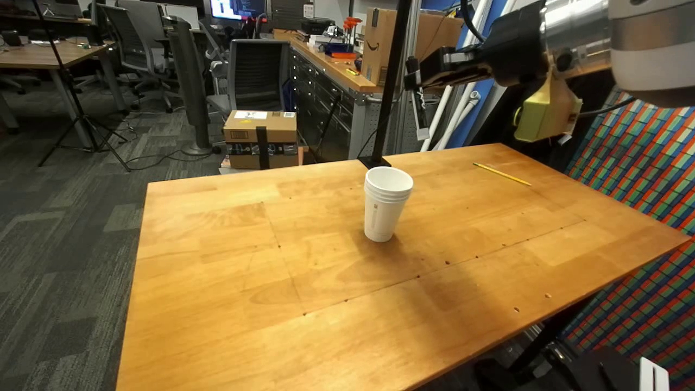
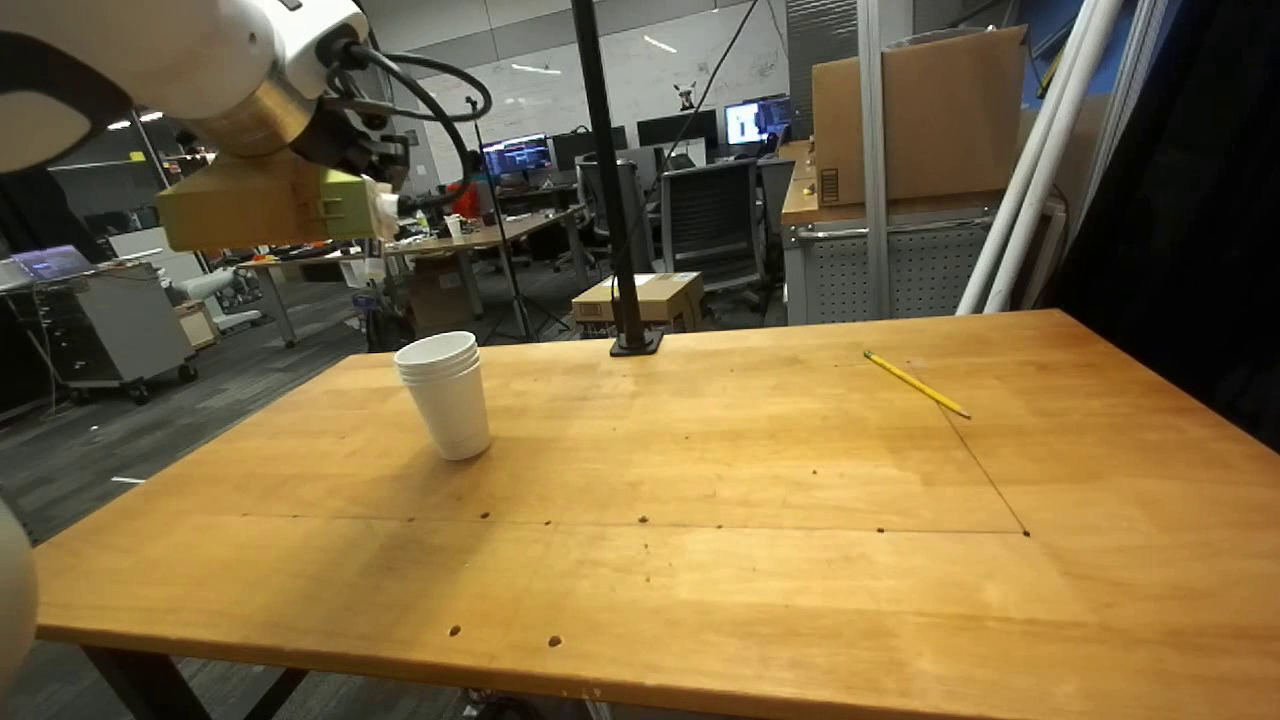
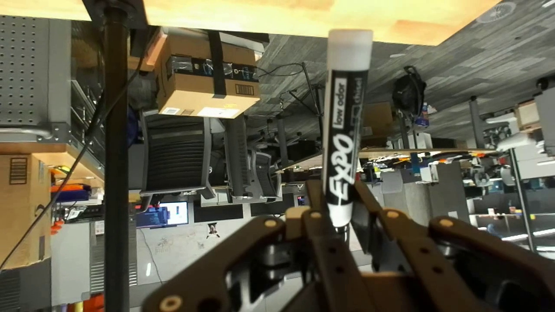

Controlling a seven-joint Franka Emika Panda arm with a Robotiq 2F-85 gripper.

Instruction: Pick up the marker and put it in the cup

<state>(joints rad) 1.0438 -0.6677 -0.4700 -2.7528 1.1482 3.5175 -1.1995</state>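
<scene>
My fingers (image 3: 327, 253) clamp the marker (image 3: 346, 128) by its upper part; for something probably light, stiff and slippery, I judge this correct.

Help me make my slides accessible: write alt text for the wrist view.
Robot gripper holding a black Expo marker with a white end, in an upside-down camera picture. A strip of wooden tabletop runs along the top; beyond it, inverted, are a cardboard box, an office chair and a lit monitor.
</scene>
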